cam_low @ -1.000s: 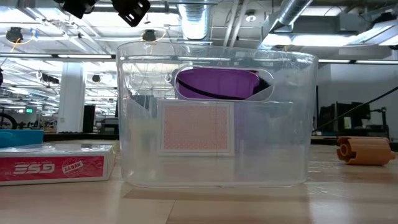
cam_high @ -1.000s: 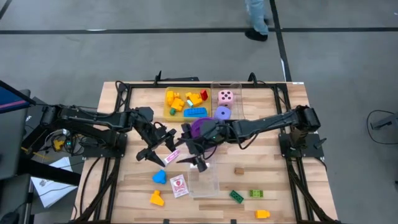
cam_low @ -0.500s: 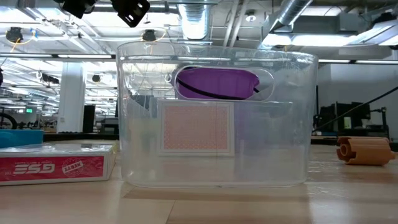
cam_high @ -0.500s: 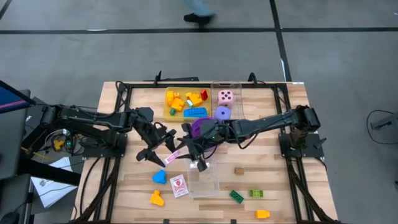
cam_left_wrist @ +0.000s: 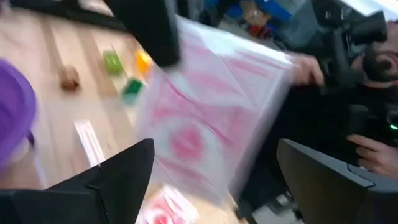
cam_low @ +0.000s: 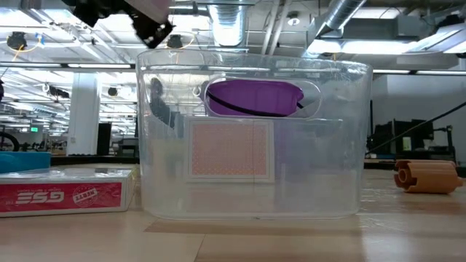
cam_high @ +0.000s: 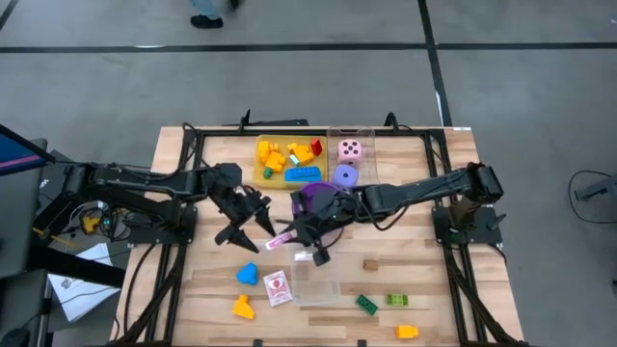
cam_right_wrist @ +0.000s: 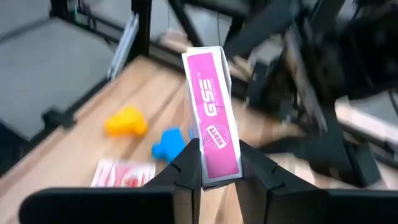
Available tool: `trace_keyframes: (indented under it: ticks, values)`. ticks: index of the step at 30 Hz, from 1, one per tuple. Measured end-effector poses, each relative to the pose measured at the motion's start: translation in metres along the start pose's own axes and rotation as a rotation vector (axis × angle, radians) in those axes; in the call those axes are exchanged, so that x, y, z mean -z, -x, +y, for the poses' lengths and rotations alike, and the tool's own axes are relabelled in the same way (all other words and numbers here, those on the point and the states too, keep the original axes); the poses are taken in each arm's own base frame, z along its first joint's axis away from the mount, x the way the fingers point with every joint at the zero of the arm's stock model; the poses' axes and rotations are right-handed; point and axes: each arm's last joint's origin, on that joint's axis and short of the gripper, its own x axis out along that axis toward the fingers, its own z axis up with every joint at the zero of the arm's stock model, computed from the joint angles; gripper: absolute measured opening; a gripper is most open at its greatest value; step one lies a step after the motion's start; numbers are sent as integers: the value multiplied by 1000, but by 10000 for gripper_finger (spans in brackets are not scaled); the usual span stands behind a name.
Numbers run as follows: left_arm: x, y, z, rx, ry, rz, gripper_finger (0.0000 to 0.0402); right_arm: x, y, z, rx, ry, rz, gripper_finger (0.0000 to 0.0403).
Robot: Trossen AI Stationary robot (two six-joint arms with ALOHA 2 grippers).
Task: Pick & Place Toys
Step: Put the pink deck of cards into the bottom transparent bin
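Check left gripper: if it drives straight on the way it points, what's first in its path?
Likely the card pack held in the right gripper; it fills the view just beyond the open left gripper. Depth is unclear.

A pink-and-white card pack [cam_right_wrist: 214, 118] stands on edge, pinched at its lower end between the right gripper [cam_right_wrist: 216, 163] fingers, above mid-bench. A second white-red card [cam_high: 278, 287] lies flat near the front, between a blue piece [cam_high: 248, 274] and an orange brick [cam_high: 242, 307]. Green bricks [cam_high: 366, 304] and an orange one [cam_high: 407, 332] lie front right. The pink die [cam_high: 350, 150] and purple die [cam_high: 345, 175] sit at the back.
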Motion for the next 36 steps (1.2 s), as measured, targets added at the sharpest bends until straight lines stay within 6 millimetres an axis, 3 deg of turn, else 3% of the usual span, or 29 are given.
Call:
trace_keyframes:
  ticks: [7,15,20,30,36]
  values:
    - [5,8,10,-40,39,32,331,5,22,18,-54,-43,172,60]
    - [1,26,10,-142,20,-14,328,17,33,40,-141,-175,371,60]
    - [-2,54,2,-345,-58,-82,328,21,33,43,-205,-299,427,60]
    - [-16,102,-20,-1044,-214,-359,323,-1,48,21,-112,-459,406,60]
    - [-22,107,-24,-1117,-254,-437,310,1,40,30,-64,-525,436,60]
